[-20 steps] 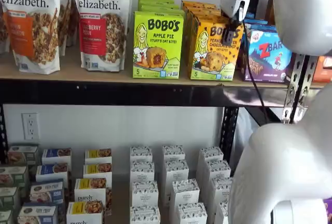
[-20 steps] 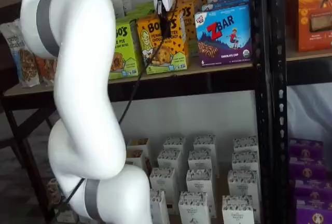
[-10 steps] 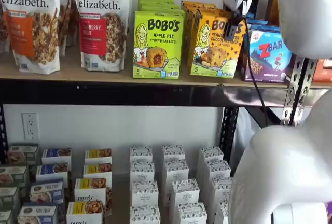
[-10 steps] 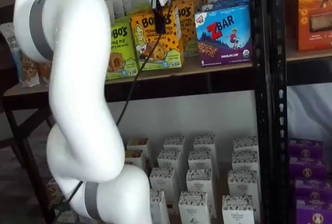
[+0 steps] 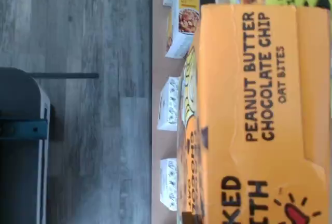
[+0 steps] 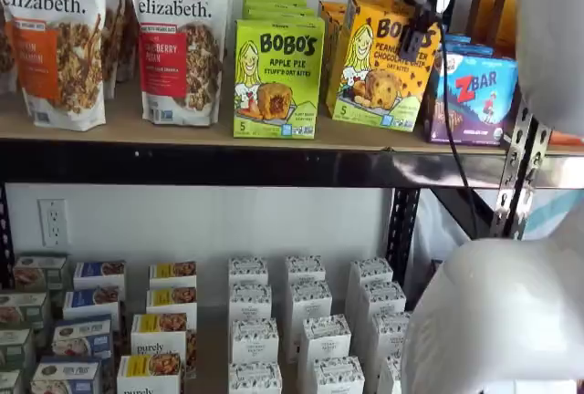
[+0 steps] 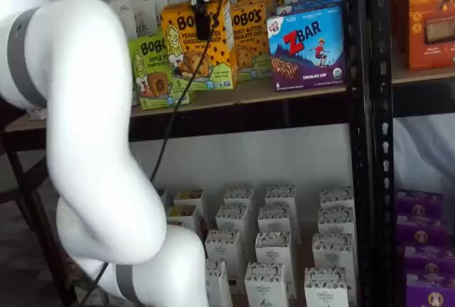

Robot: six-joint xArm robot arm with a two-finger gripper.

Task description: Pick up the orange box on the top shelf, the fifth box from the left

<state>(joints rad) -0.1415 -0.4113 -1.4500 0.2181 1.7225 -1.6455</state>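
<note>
My gripper (image 6: 412,43) is shut on the orange box (image 6: 379,61), a yellow-orange Bobo's Peanut Butter Chocolate Chip carton. One black finger (image 7: 201,17) lies over the front of the orange box (image 7: 195,47). The carton hangs tilted, its base just above the top shelf (image 6: 228,164) and out in front of its row, over the front of the top shelf (image 7: 249,111). In the wrist view the orange box (image 5: 249,115) fills most of the right half of the picture, its top panel reading "Peanut Butter Chocolate Chip Oat Bites".
A lime-green Bobo's Apple Pie box (image 6: 278,75) stands left of the carton and a ZBar box (image 6: 474,93) to its right. More orange Bobo's boxes (image 7: 249,33) remain behind. Granola bags (image 6: 178,38) stand further left. White boxes (image 6: 301,321) fill the lower shelf. A black upright (image 7: 366,136) stands right.
The orange box has come up off the board and out toward the cameras with the gripper, tilting as it rose. The arm has swung with it.
</note>
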